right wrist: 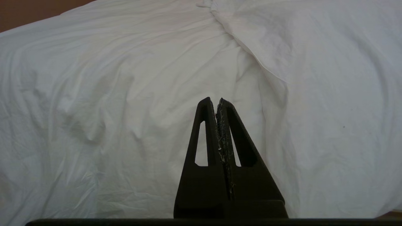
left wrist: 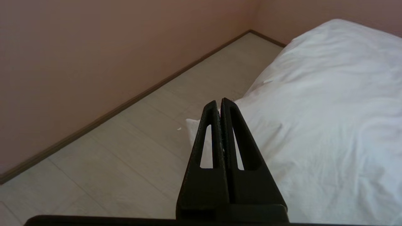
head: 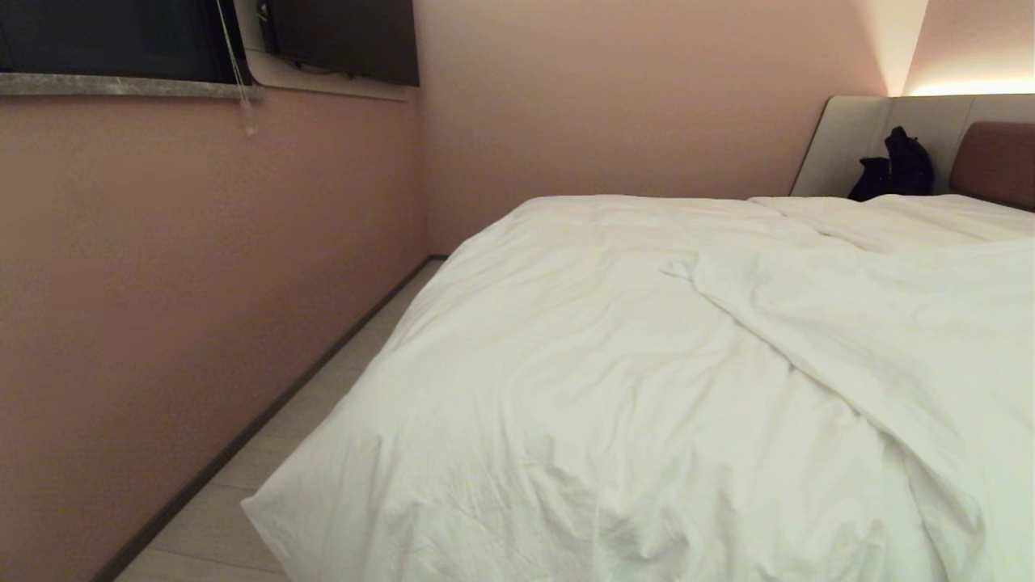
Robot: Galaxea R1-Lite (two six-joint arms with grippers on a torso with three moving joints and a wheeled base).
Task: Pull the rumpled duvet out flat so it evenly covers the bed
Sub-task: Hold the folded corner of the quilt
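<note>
A: What fills the head view?

B: The bed [head: 996, 162], running from the lower middle of the frame to the upper right, where its brown headboard sits in a light grey panel [head: 849, 137]. The white duvet [head: 614, 347] covers almost all of it. It is creased, and a folded-over layer lies across the right half, its corner ending near the centre of the frame. The duvet's near left corner hangs off the bed at the lower left, over the pale floor [head: 242, 517].

A: And around it?

B: A pink wall [head: 162, 267] takes the left third, with a dark skirting strip along the floor. A dark window [head: 105, 36] with a grey sill sits in the upper left. Something small and black [head: 893, 174] leans on the panel at the upper right; I cannot tell what it is.

A: The grippers?

B: Neither shows in the head view. In its own wrist view the left gripper [left wrist: 220, 102] has its fingers pressed together with nothing between them, tips over the duvet's overhanging corner beside the floor. The right gripper [right wrist: 216, 101] is likewise closed and empty, pointing at the duvet's rumpled top below the folded edge.
</note>
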